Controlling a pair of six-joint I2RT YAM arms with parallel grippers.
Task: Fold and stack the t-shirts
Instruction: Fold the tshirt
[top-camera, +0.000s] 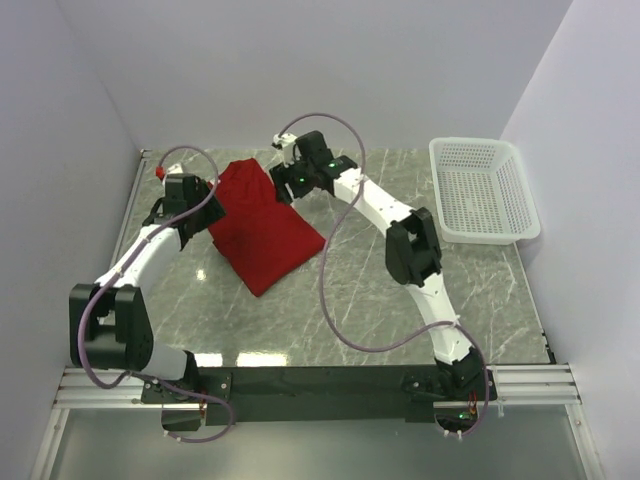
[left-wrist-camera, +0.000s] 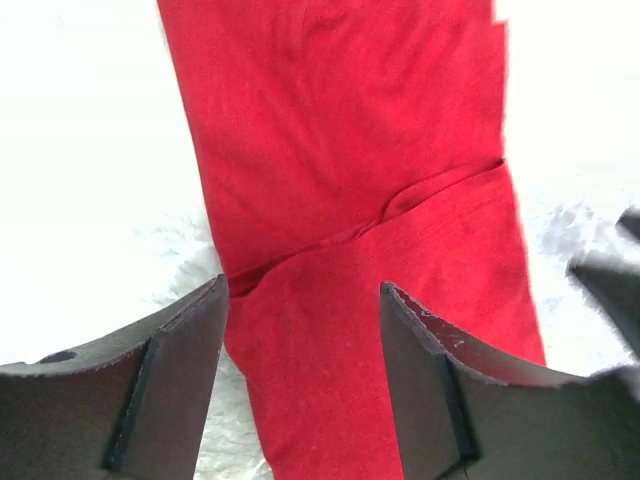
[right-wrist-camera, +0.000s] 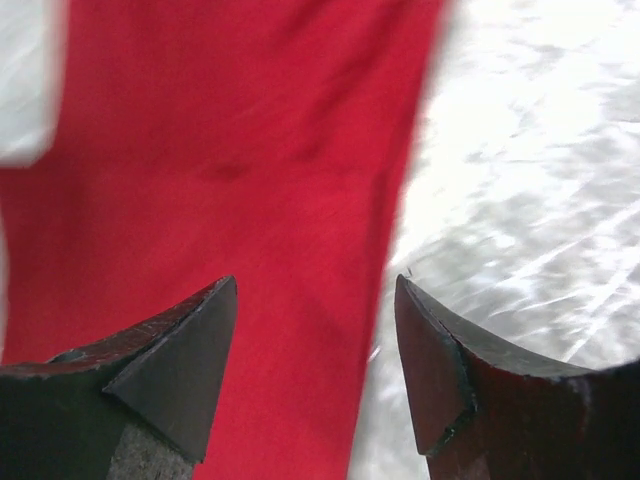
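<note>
- On the table (top-camera: 400, 320), well to the left of the basket (top-camera: 490, 236), the t-shirt (top-camera: 262, 230) lies as a red oblong set on a slant. Its near corner points toward the arm bases. Its far end sits about level with the basket's far rim. I see only one shirt.
- The left gripper (left-wrist-camera: 300, 290) is at the shirt edge farthest from the basket. Its jaws stand apart with nothing between them. The cloth lies flat below, and a folded edge crosses it just beyond the fingertips.
- The right gripper (right-wrist-camera: 315, 285) is over the shirt's far end, on the side facing the basket. Its jaws are also apart and empty. Red cloth lies under one finger and bare marble under the other, so it straddles the shirt's border.
- Judgement: one fold is laid and the next grasp is not yet taken. The far end looks bunched in the top view, so the shape is not yet square.
- Plan: lower both grippers onto the same cloth border, one corner each. Pinch all the layers rather than the top ply alone.
- Lift both ends level, carry the border over together, and lay it down edge on edge. An uneven lift would skew the fold.
- Risk: the soft cloth may drag along the marble, so I will raise it before moving it across.
- Beyond the shirt, the basket itself is not needed for this step.
</note>
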